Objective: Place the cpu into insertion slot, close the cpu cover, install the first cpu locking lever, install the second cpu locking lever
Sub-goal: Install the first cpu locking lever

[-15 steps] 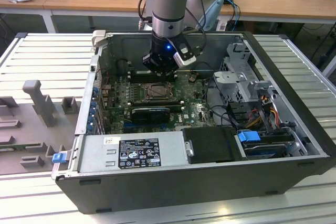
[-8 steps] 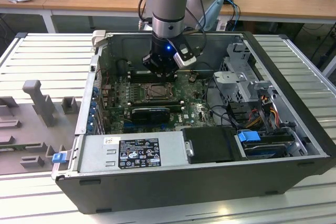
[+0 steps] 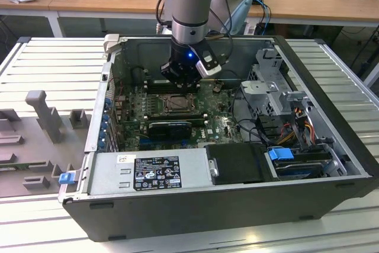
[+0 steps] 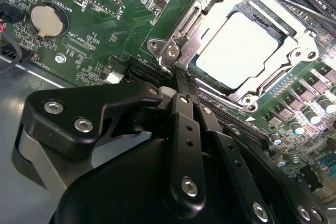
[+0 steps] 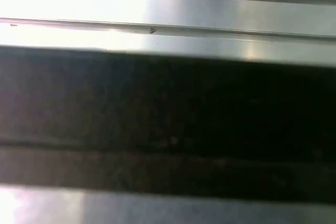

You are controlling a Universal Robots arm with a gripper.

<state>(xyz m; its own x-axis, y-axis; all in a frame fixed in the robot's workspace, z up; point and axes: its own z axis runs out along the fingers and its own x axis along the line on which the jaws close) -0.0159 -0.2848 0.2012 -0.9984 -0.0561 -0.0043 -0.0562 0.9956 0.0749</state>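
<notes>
Hanging inside the open computer case (image 3: 331,146), the gripper (image 3: 180,84) sits low over the green motherboard (image 4: 115,30), its jaws drawn together with nothing between them. In the second wrist view the cpu (image 4: 239,45) lies in the insertion slot (image 4: 278,85) at about one o'clock from the fingertips (image 4: 181,100). The cpu cover (image 4: 202,11) is down around it, framing the pale metal top.

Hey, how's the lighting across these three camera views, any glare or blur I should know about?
In the second wrist view the cpu top is washed out by glare, seated under the cpu cover, while the end effector in front looks dark. The first wrist view is soft, with bright reflective metal bands and a dark band between. The exterior view is evenly lit, though the computer case interior is shadowed.
</notes>
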